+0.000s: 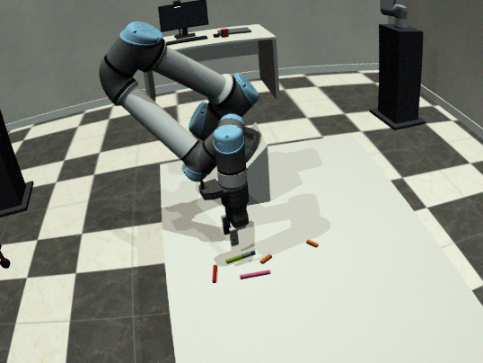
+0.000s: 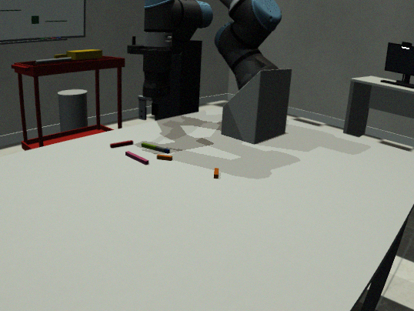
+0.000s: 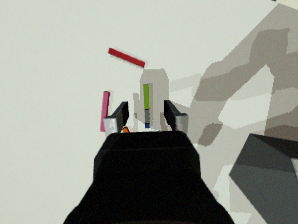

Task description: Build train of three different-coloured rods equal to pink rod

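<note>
Grey rod [image 1: 246, 255] barely discernible, jaws open
</note>
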`<state>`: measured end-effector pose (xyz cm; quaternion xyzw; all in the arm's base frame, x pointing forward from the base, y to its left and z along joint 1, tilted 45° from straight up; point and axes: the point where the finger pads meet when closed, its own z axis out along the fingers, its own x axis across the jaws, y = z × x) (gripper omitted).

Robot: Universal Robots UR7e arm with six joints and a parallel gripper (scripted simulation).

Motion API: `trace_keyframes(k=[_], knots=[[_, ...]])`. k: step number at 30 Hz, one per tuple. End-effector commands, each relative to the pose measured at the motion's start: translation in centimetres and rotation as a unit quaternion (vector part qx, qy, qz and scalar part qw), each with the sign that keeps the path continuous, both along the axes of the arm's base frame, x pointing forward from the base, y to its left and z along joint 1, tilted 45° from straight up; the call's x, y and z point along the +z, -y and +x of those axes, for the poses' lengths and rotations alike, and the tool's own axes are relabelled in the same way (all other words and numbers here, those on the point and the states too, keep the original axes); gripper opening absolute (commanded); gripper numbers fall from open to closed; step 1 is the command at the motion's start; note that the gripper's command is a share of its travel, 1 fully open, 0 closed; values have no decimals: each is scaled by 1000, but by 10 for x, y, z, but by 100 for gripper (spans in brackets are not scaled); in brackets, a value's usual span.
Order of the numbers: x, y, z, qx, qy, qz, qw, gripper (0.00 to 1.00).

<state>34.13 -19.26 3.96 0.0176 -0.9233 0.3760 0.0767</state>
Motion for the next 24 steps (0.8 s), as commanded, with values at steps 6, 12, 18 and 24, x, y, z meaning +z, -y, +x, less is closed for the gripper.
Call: trace_keyframes(k=[6, 12, 18, 24], knots=[[0, 0, 0, 0, 0, 0, 1000, 100], [3, -3, 1, 0, 0, 0, 1000, 100], [8, -8, 2, 0, 0, 0, 1000, 100], [21, -21, 4, 0, 0, 0, 1000, 100]])
